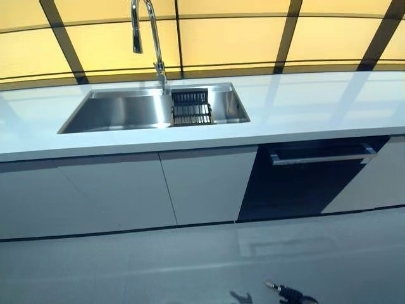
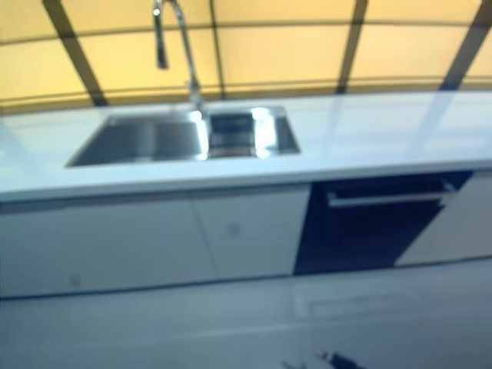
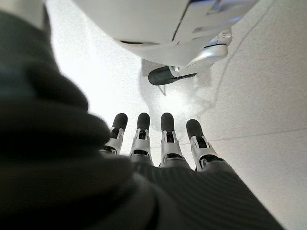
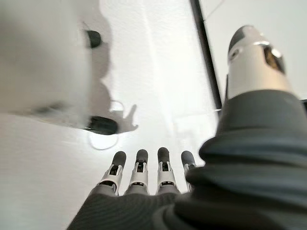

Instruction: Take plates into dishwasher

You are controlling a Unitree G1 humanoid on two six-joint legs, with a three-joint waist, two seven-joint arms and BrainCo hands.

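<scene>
I see both hands through their wrist cameras, hanging low over the pale floor (image 1: 190,259). My left hand (image 3: 158,143) points its fingers (image 3: 168,129) straight down in an even row, relaxed and holding nothing; my right hand (image 4: 144,172) does the same, its fingers (image 4: 139,165) straight and parted, the thumb (image 4: 254,52) standing off to one side, nothing in its hold. From the head camera I look down on a long white desk (image 1: 304,104) running across the whole view, with a steel sink (image 1: 126,111) sunk into it towards my left, a dark slatted rack (image 1: 191,106) sitting in the sink's right part and a tall curved tap (image 1: 149,38) rising behind it. I cannot see any plates on the desk, in the sink or in either hand. Under the desk's front edge are pale cabinet doors (image 1: 126,190), and to my right of them the dark dishwasher (image 1: 304,183) front with a silver bar handle (image 1: 323,157) across its top; it looks closed. I can read no lettering anywhere. A wide strip of floor lies between me and the cabinets. Behind the desk stands a yellow wall (image 1: 221,38) crossed by dark bars.
</scene>
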